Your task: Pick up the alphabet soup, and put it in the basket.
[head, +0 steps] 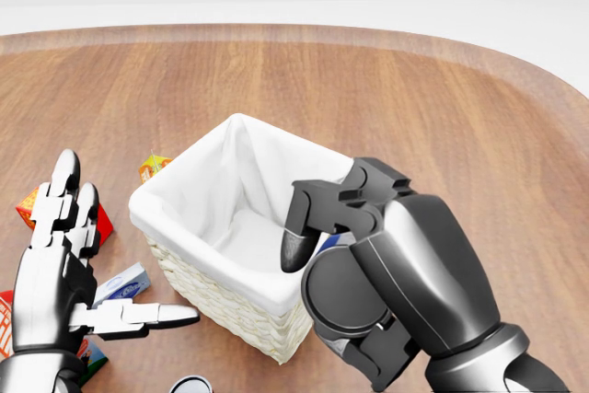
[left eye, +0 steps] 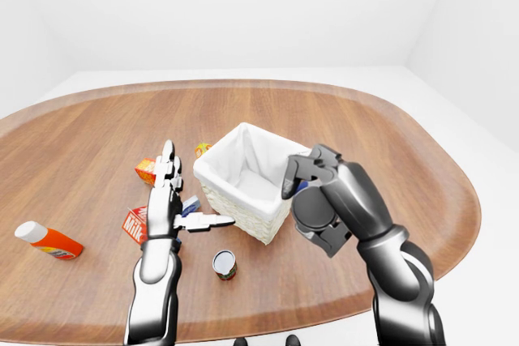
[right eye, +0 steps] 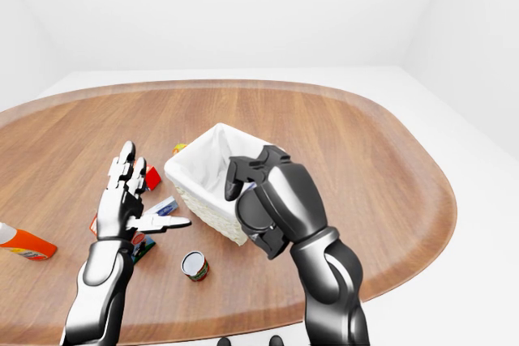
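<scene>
Right hand (head: 368, 255) clenched on alphabet soup can (head: 333, 241); centre over white-lined wicker basket (head: 184, 195), then release. Left hand (head: 64, 264) splayed, empty.

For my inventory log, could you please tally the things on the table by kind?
Basket: 1
Bottle: 1
Can: 1
Boxes and cartons: 6 clear (milk carton, orange box, red box, dark box, yellow box, blue-white box)
Total: 9 on the table, plus the mostly hidden alphabet soup in the right hand.

left hand (head: 55, 283): glossy silver, black joints | right hand (head: 368, 264): dark grey, segmented fingers (head: 296, 227)
</scene>
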